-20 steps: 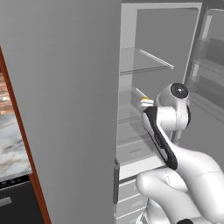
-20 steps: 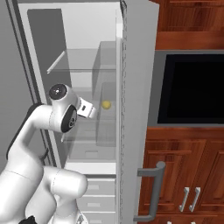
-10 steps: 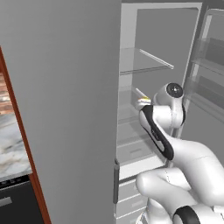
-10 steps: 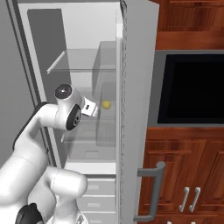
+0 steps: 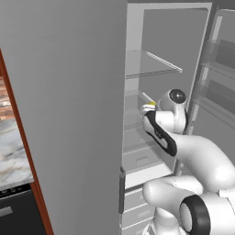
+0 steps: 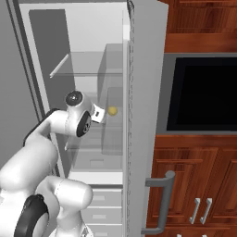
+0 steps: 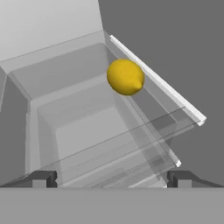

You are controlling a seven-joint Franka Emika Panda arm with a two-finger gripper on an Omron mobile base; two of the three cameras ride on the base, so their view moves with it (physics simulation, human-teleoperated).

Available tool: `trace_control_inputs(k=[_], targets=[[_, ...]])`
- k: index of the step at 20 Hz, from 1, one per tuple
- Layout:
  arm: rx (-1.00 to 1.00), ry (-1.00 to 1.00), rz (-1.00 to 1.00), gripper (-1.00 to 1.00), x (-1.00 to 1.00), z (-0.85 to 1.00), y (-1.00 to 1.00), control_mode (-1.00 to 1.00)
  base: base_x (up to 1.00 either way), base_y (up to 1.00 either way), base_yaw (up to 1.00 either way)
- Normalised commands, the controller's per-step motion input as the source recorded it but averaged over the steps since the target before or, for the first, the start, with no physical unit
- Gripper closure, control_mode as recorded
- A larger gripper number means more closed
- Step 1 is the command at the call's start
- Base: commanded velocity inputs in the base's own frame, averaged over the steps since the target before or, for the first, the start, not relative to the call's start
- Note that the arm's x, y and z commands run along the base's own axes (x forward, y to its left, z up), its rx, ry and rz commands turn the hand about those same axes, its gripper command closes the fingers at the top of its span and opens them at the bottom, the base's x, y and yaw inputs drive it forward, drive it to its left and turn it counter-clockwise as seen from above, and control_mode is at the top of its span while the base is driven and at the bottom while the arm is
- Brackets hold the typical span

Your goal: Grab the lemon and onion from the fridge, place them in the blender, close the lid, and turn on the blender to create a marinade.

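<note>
— Where was your lemon (image 7: 125, 77) at that point?

— You had it on a clear glass shelf (image 7: 87, 131) inside the open fridge (image 6: 139, 55), near that shelf's right edge in the hand view. It was a small, smooth, bright yellow round fruit, matte, with no mark on it. From the right base view you saw it as a tiny yellow ball (image 6: 112, 110) just beyond the end of the arm; from the left it was only a yellow sliver (image 5: 152, 104) past the wrist.

— And your tool?

— Your tool (image 7: 111, 178) was spread wide: its two small dark, blocky fingertips (image 7: 43, 179) stood at the far left and far right along the bottom of the hand view, with nothing between them. The lemon lay ahead of them, apart from both tips.

— What else did you have around it?

— The fridge interior was plain white, with thin translucent shelves and pale drawers (image 6: 99, 206) below. Your arm was glossy white with dark joints, reaching into the compartment. Beside the fridge you had reddish wooden cabinets (image 6: 199, 185) with curved metal handles, and a black built-in oven (image 6: 203, 92) above them.
</note>
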Motion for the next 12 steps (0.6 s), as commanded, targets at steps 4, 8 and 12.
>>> trace_control_inputs(k=[4, 8, 12], targets=[[0.00, 0.04, 0.00, -1.00, 0.34, -0.11, 0.00, -1.00, 0.00, 0.00, 0.00], [0.00, 0.05, 0.00, -1.00, 0.28, -0.02, -0.02, -1.00, 0.00, 0.00, 0.00], [-0.01, 0.05, 0.00, -1.00, 0.24, 0.00, -0.02, -1.00, 0.00, 0.00, 0.00]])
